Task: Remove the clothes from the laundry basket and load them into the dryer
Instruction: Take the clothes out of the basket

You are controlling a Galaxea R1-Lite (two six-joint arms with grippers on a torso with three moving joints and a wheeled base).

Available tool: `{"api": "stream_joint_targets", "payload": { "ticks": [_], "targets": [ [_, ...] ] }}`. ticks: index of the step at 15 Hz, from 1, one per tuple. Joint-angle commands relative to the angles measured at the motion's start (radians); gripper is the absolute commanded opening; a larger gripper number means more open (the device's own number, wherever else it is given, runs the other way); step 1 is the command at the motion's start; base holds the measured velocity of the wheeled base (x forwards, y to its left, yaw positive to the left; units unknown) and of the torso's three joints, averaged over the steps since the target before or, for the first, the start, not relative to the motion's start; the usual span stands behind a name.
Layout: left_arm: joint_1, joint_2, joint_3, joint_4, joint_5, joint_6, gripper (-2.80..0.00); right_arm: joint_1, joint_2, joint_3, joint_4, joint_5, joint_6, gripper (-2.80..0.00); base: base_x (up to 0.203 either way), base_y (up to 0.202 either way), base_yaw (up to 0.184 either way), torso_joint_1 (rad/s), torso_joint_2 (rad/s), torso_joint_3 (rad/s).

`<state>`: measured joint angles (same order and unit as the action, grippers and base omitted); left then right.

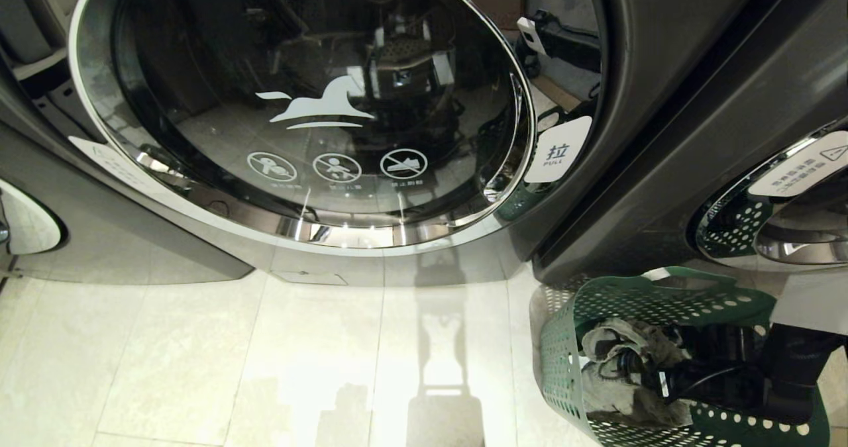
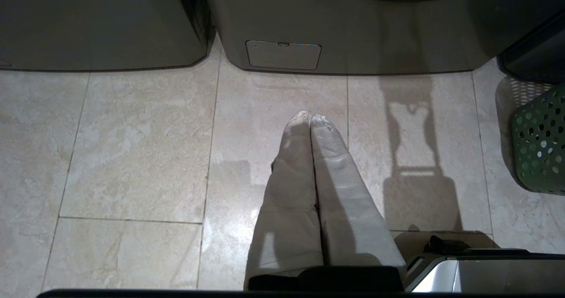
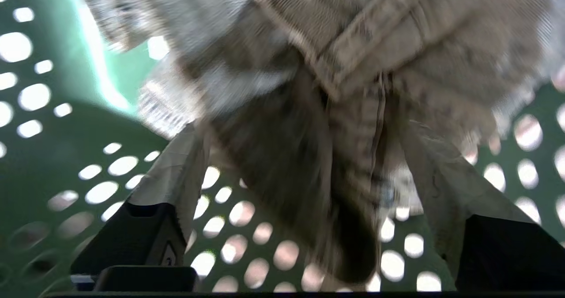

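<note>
1. The right arm reaches down from the lower right into the green laundry basket (image 1: 662, 301), its black wrist angled toward the basket's inner wall.
2. The right hand (image 3: 304, 156) is spread wide; its 2 pale-covered fingers (image 3: 176, 165) stand on either side of a crumpled grey-beige garment (image 3: 353, 59), which hangs between them. Whether either finger presses the cloth cannot be told.
3. Beyond the fingers lies the perforated green wall of the basket, just beside the cloth.
4. In the head view the same garment (image 1: 623, 361) lies bunched in the basket, directly ahead of the right hand (image 1: 636, 367).
5. The left hand (image 2: 310, 121) is narrow, its 2 fingertips touching, holding nothing. It points down at the tiled floor (image 2: 132, 156), well apart from the basket (image 2: 540, 143) off to its side.
6. The dryer door (image 1: 311, 102), round and glassy, stands above the floor, far from the right hand, up and to the left in the head view.
</note>
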<state>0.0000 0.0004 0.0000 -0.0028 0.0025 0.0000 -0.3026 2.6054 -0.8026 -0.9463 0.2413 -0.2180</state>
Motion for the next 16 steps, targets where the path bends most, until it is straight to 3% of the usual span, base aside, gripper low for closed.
{"api": "stream_joint_targets", "payload": {
  "ticks": [1, 5, 6, 12, 16],
  "targets": [
    [0.000, 0.000, 0.000, 0.000, 0.001, 0.000, -2.80, -0.002, 0.084, -0.061, -0.008, 0.000, -0.005, 0.00, 0.000, 0.000, 0.000, 0.000, 0.00, 0.000],
    [0.000, 0.000, 0.000, 0.000, 0.001, 0.000, -2.80, -0.009, 0.164, -0.124, -0.011, -0.007, -0.007, 0.00, 0.000, 0.000, 0.000, 0.000, 0.00, 0.000],
    [0.000, 0.000, 0.000, 0.000, 0.001, 0.000, -2.80, -0.009, 0.166, -0.128, -0.011, -0.007, -0.006, -2.80, 0.000, 0.000, 0.000, 0.000, 0.00, 0.000],
    [0.000, 0.000, 0.000, 0.000, 0.001, 0.000, -2.80, -0.006, 0.107, -0.099, -0.006, -0.012, -0.006, -2.80, 0.000, 0.000, 0.000, 0.000, 0.00, 0.000],
    [0.000, 0.000, 0.000, 0.000, 0.001, 0.000, -2.80, 0.001, -0.056, 0.048, 0.006, -0.020, -0.030, -2.80, 0.000, 0.000, 0.000, 0.000, 0.00, 0.000]
  ]
}}
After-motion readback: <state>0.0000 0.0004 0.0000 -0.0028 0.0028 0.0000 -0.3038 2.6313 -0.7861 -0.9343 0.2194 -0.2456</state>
